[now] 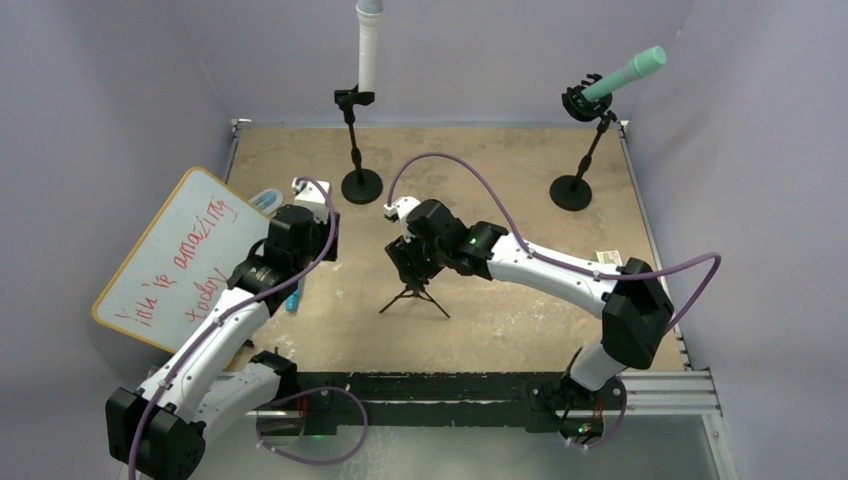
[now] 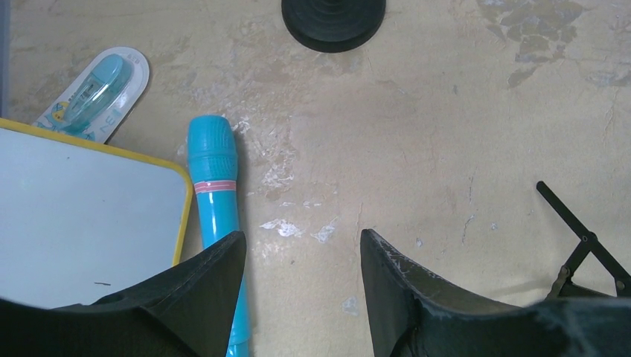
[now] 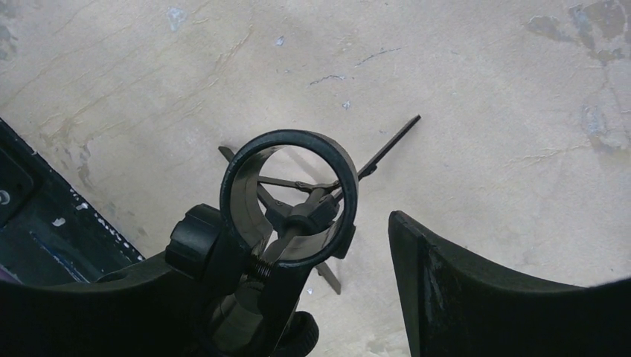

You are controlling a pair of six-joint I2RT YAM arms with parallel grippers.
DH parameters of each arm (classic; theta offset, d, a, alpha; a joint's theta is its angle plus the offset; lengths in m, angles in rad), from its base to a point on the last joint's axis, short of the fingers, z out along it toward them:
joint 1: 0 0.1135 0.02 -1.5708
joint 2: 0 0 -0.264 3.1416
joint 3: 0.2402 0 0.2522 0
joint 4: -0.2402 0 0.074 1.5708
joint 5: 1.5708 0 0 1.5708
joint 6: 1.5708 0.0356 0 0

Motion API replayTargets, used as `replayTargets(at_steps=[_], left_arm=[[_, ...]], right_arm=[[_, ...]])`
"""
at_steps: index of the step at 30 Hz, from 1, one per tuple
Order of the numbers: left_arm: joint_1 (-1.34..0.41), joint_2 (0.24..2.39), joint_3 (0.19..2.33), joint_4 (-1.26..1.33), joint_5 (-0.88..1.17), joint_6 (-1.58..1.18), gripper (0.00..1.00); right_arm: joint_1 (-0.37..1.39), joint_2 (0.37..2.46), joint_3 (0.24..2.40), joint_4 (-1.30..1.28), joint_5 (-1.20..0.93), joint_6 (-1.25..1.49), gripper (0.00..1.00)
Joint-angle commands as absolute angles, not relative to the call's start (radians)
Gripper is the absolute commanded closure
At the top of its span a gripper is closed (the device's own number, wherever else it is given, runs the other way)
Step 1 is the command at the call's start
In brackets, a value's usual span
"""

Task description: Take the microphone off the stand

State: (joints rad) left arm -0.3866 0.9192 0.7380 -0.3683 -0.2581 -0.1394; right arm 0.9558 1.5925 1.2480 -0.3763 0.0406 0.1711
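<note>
Lower left in the left wrist view, the blue plastic microphone [image 2: 214,171] lies flat on the tan table [image 2: 446,149], under the spread left gripper [image 2: 301,238]. The right gripper [image 3: 312,249], spread too, sits around the black tripod stand [image 3: 245,156], its ring empty, maybe to steady it.

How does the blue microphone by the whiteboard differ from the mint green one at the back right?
The bright blue plastic microphone lies flat on the tan table, beside the yellow-framed whiteboard; the mint green microphone sits tilted in the clip of a black round-base stand. The blue one shows a pink band; none is visible on the green one. Both are slim handheld shapes.
</note>
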Motion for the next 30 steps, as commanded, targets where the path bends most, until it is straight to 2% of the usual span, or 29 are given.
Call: replayTargets(at_steps=[1,11,24,30], left_arm=[[-0.382,0.925,0.745,-0.365,-0.269,-0.155,0.44],[-0.382,0.935,0.747,-0.366,-0.261,-0.16,0.45],[-0.382,0.962,0.747,-0.369,-0.248,-0.161,0.45],[-0.382,0.987,0.755,-0.373,-0.26,-0.152,0.45]], right_arm=[[0.963,1.603,1.303,-0.365,0.126,0.168,0.73],[0.901,1.719,1.411,-0.313,0.212,0.182,0.74],[0.609,1.998,1.719,-0.176,0.207,0.153,0.74],[0.475,2.158,1.903,-0.168,0.125,0.22,0.73]])
